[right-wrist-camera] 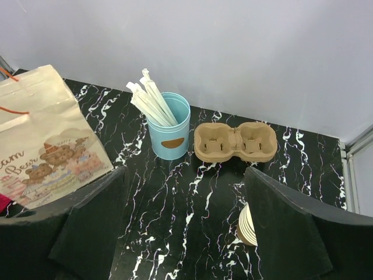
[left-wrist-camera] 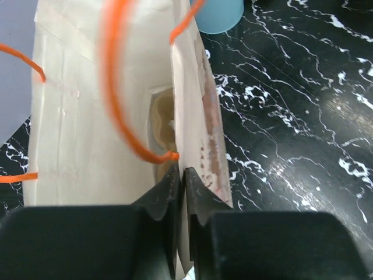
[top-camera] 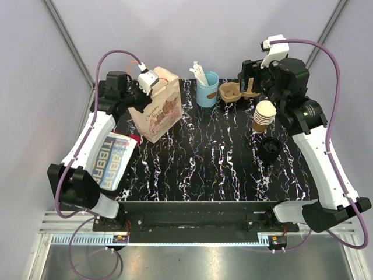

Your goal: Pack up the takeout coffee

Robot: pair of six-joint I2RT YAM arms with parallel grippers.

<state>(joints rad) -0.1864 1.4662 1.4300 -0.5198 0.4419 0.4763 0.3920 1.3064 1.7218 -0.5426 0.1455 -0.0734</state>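
Stack of black cup lids: stands on the black marbled surface (top-camera: 210, 169) at the right side, close beside the right arm's forearm. From above it shows mostly as a round black lid. Nothing grips it. It is outside the bag, and neither wrist view shows it.

Left gripper (left-wrist-camera: 179, 182): closed almost fully, with the side wall of the paper bag (top-camera: 156, 108) pinched between its fingertips just below the rim. An orange handle (left-wrist-camera: 119, 87) loops up in front of the wrist camera. The bag mouth is open. Something pale brown lies deep inside, too blurred to identify.

Paper bag: upright at the far left of the surface, bear print on its front face.

Right gripper (right-wrist-camera: 185, 175): spread wide and holding nothing. It hangs above the far right part of the surface, facing the back wall.

Other items:
- A light-blue cup (right-wrist-camera: 170, 125) holding white sticks (right-wrist-camera: 150, 99) stands at far centre.
- A two-cup pulp carrier (right-wrist-camera: 236, 142) sits just to the right of the blue cup, both wells vacant.
- A stack of tan paper cups (top-camera: 264, 115) stands between the carrier and the stack of black lids, near the latter but apart from it.
- A blue-and-white printed packet (top-camera: 114, 160) lies at the left edge, partly under the left arm.
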